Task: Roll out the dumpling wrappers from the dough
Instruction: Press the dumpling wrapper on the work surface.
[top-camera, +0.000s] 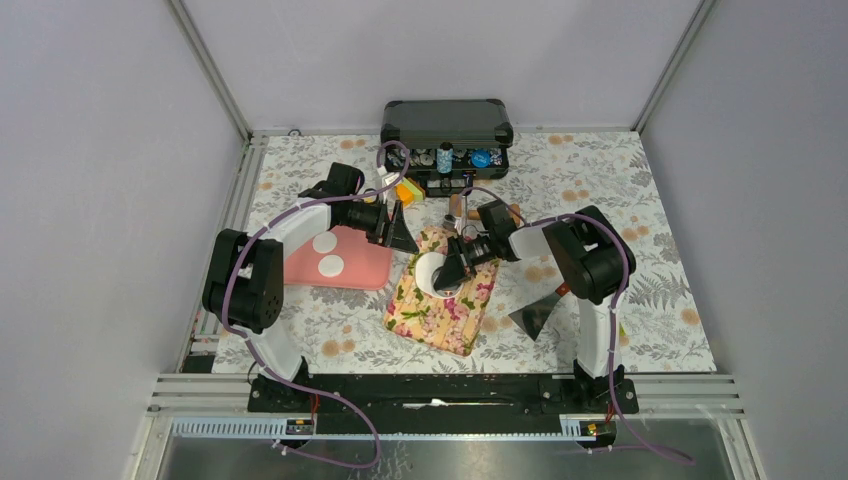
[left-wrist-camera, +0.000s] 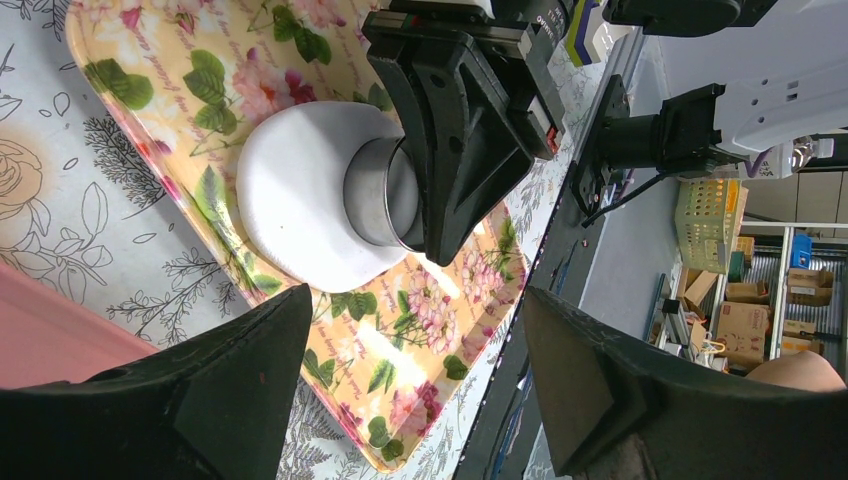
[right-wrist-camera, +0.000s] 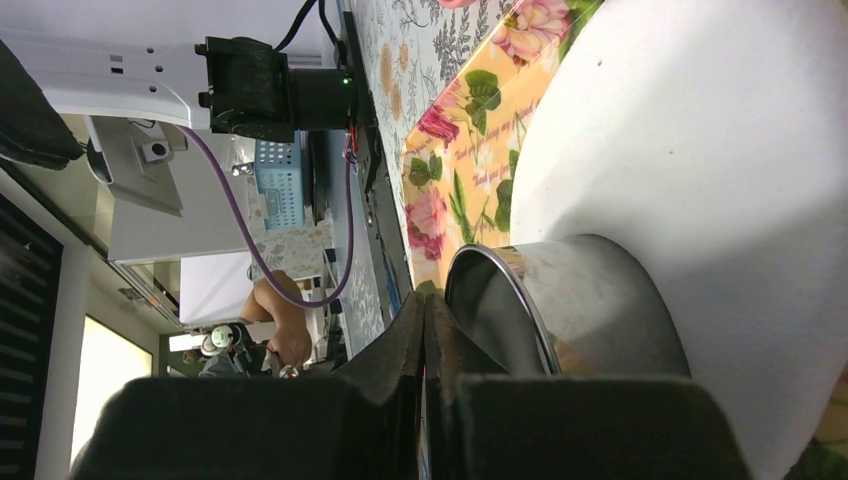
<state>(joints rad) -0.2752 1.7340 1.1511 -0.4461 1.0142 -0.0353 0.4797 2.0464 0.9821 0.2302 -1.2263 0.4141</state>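
**A:** Where did the dough (left-wrist-camera: 290, 200) lie against the right claw (top-camera: 451, 270)?

**B:** Straight beneath it. The dough was a flattened white patch on the floral tray (left-wrist-camera: 400, 350), and the round silver tin (left-wrist-camera: 375, 195) stood on that patch. The right claw's fingers (right-wrist-camera: 400, 350) were pressed together with no gap, right at the tin's upper rim. I could not tell whether the thin tin wall was nipped between them.

**A:** And the left claw (left-wrist-camera: 415, 295)?

**B:** It was spread wide, with nothing between its fingers. It hung near where the pink tray (top-camera: 365, 262) met the floral one. It pointed toward the dough but was clear of it. In its own wrist view the white patch lay just beyond the fingertips, touching neither.

**A:** Where were the dumpling wrappers (top-camera: 325, 242)?

**B:** There were two thin white discs, one just beside the other, lying flat on the pink tray. They sat on the left side of the table beside the left arm, well apart from the right claw and the dough. Neither claw touched them.
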